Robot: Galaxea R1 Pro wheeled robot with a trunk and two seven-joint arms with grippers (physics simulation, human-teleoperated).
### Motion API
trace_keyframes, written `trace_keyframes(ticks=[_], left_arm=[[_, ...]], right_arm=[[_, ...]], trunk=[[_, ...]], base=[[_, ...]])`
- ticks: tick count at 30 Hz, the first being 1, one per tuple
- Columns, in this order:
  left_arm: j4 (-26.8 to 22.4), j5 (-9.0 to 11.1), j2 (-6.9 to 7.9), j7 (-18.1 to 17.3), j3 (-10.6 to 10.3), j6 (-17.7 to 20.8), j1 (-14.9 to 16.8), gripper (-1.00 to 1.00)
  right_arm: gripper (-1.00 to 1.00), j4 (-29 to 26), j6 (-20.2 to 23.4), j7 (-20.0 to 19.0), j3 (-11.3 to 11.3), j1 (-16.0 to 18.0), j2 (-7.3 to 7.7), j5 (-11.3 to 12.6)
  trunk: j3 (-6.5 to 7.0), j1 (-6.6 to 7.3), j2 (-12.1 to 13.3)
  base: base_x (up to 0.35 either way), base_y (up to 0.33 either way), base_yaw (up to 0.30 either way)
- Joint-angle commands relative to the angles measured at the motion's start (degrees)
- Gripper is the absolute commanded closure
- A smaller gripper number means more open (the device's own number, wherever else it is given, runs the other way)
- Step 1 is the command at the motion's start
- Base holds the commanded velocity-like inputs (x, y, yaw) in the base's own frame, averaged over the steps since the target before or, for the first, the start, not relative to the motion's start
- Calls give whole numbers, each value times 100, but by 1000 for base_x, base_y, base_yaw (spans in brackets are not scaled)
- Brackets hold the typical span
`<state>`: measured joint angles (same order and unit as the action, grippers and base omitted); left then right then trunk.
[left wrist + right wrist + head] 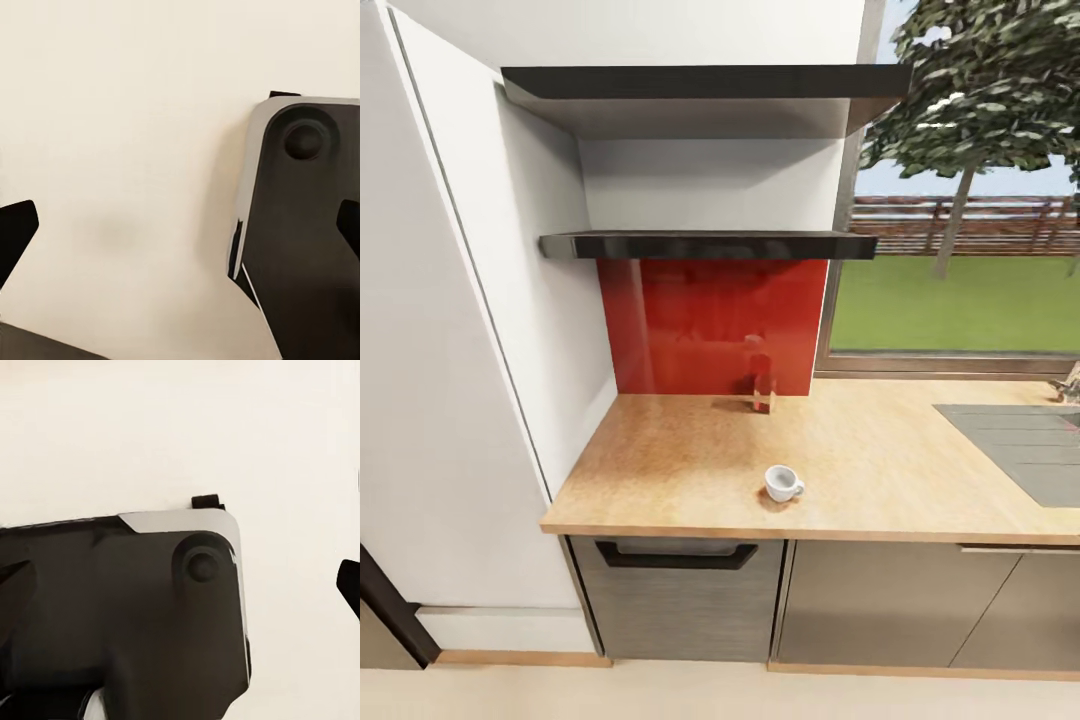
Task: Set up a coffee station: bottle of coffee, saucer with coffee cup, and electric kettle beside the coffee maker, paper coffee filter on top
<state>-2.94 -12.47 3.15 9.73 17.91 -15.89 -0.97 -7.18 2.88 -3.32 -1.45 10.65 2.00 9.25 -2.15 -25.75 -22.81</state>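
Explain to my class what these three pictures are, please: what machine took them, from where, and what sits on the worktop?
A wheeled two-armed robot in a computer simulation took them. The big picture comes from its head camera, facing a kitchen corner. On the countertop sit a white coffee cup near the front edge and a small bottle of coffee against the red back panel. A grey sink is at the right. The other two come from cameras by each claw, looking down at the pale floor and the robot's dark base. Each shows dark fingertips set wide apart with nothing between.

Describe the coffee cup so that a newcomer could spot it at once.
Find the beige countertop under the red wall panel. Near its front edge, above the cabinets, sits the small white cup with a side handle. The only neighbour, a dark bottle, stands back against the panel.
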Motion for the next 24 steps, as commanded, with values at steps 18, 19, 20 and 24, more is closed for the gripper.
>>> trace_keyframes(ticks=[18, 19, 20, 24], left_arm=[[-8, -28, 43, 88, 90, -18, 2, -100], [-10, -24, 44, 89, 93, -19, 4, -100], [-12, -22, 43, 89, 97, -22, 6, -100], [-15, -16, 38, 90, 99, -21, 20, -100]], right_arm=[[-100, -3901, -461, -11, -48, 1, -321, 44], [-100, -4019, -531, -11, -48, 3, -368, 43], [-100, -4134, -605, -11, -48, 3, -415, 43], [-100, -4633, -794, -11, -52, 4, -579, 47]], trunk=[[-12, -3, -11], [-12, -3, -11], [-12, -3, -11], [-12, -3, -11]], base=[[-36, 0, 0], [-278, 0, 0], [-299, 0, 0], [-262, 0, 0]])
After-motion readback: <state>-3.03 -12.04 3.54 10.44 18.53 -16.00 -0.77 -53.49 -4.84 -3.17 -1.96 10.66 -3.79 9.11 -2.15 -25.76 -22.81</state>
